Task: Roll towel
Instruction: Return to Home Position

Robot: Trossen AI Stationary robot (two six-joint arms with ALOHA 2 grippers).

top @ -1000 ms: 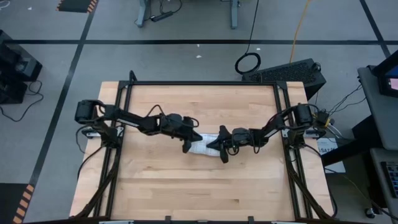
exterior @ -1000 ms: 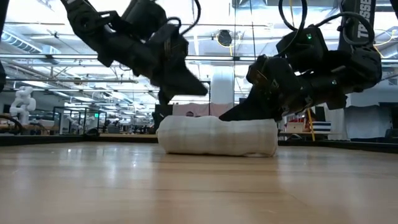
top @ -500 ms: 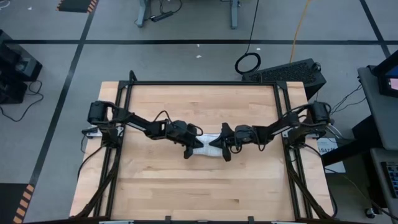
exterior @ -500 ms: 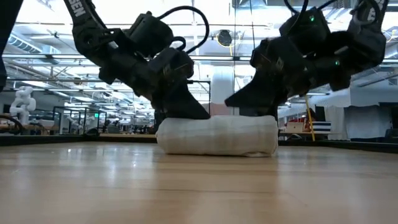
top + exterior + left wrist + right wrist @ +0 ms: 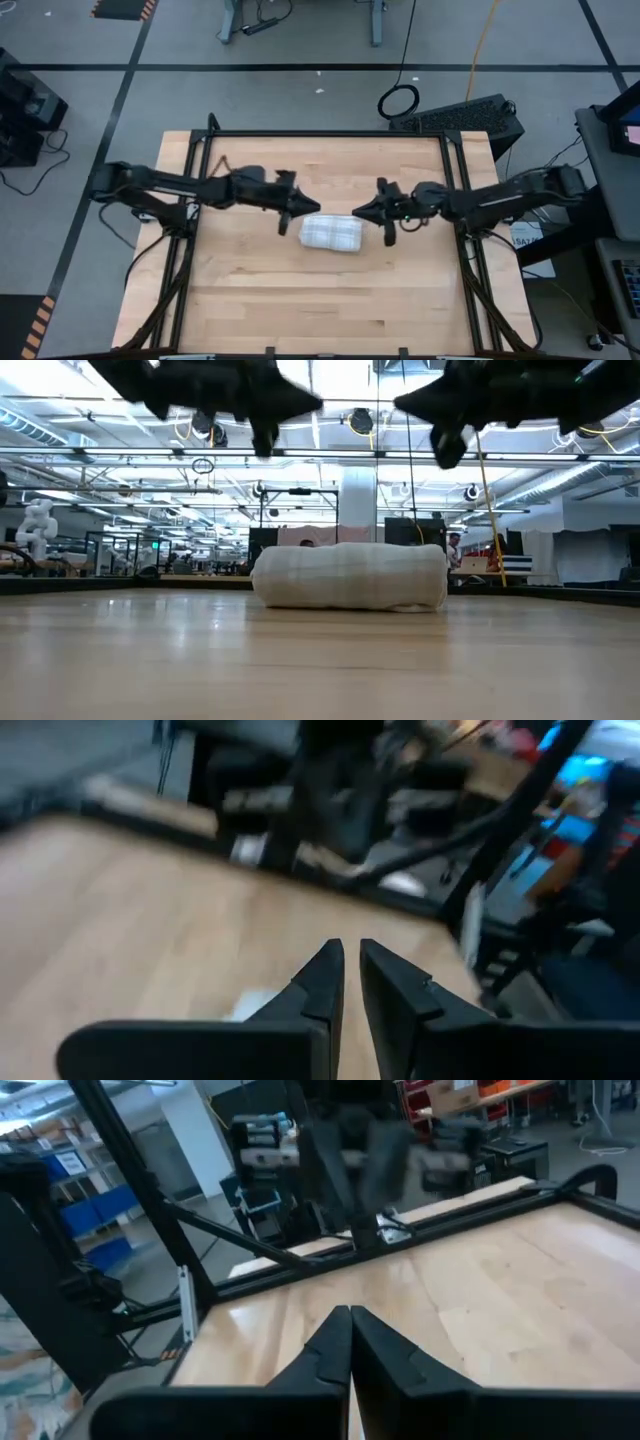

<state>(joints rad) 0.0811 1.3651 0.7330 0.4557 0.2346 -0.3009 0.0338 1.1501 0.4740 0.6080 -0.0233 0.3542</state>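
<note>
While the rolled towel (image 5: pixel 332 232) lies mid-table (image 5: pixel 300 300) between them, the left end effector (image 5: pixel 305 207) and right end effector (image 5: pixel 368 208), both clenched empty above it, should withdraw outward without brushing the roll loose.

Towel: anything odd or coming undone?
Nothing stands out. The towel lies as a compact roll mid-table, with no loose tail visible. The left gripper and right gripper hang above it on either side, touching nothing.
</note>
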